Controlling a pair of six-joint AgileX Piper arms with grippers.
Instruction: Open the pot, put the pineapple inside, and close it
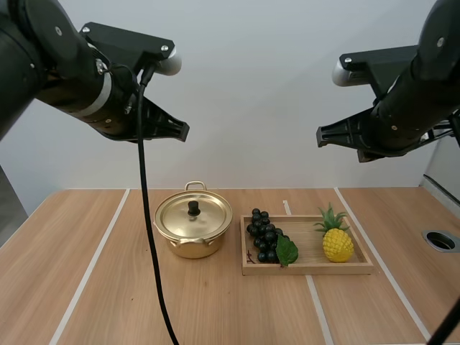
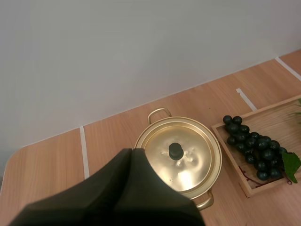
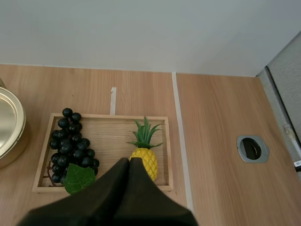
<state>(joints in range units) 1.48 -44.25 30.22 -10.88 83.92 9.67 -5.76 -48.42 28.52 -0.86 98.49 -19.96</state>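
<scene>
Grapes (image 1: 266, 236) fill the wooden tray's (image 1: 307, 269) left end, beside the lidded pot (image 1: 192, 228). The pineapple (image 1: 337, 244) sits at the right end, its crown toward the far edge. The left gripper (image 1: 183, 131) and right gripper (image 1: 321, 135) hang above with fingers together.

Setting: a robot test bench in a laboratory. Indicators:
- Two black robot arms, the left arm (image 1: 57, 65) and the right arm (image 1: 417, 93), reach over a wood-pattern table (image 1: 215, 309).
- White tape lines (image 1: 93, 266) run near to far across the tabletop.
- A metal-ringed hole (image 1: 440, 240) sits in the tabletop at the right.
- A plain pale wall (image 1: 251, 108) stands behind.
</scene>
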